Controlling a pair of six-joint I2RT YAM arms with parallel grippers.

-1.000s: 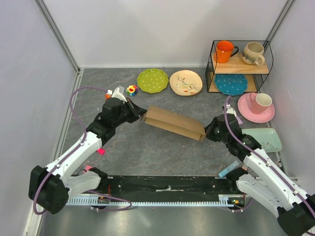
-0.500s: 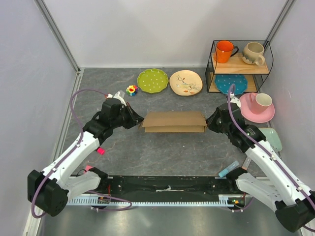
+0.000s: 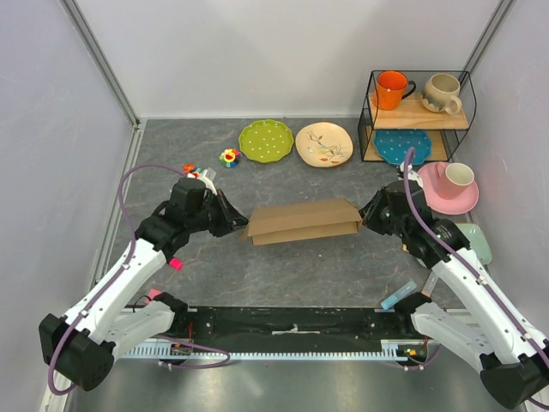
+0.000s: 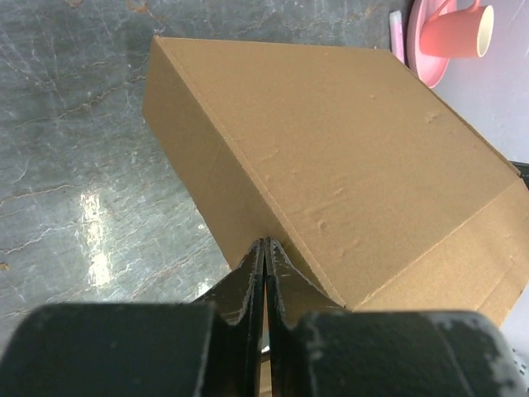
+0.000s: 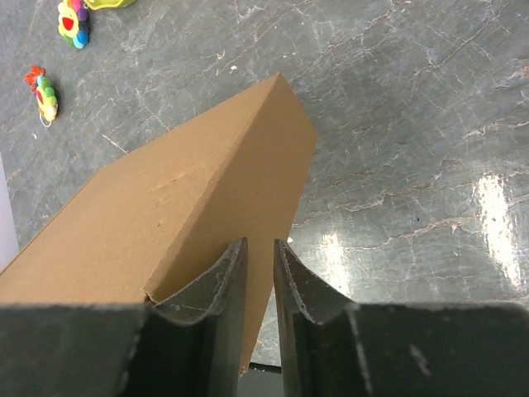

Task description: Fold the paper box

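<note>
The paper box is a brown cardboard box with standing side walls, held between my two grippers above the grey table. My left gripper is at its left end. In the left wrist view the jaws are pressed together on the box's near corner edge, with the box stretching away. My right gripper is at its right end. In the right wrist view its jaws stand a narrow gap apart, pinching the box's end wall. The box's underside is hidden.
A green plate and a beige plate lie behind the box. A wire rack holds two mugs and a blue plate. A pink cup on a saucer, a pale green plate and small toys are nearby.
The box has turned counter-clockwise in the top view: its left end came nearer with my left gripper, and its right end moved farther with my right gripper.
</note>
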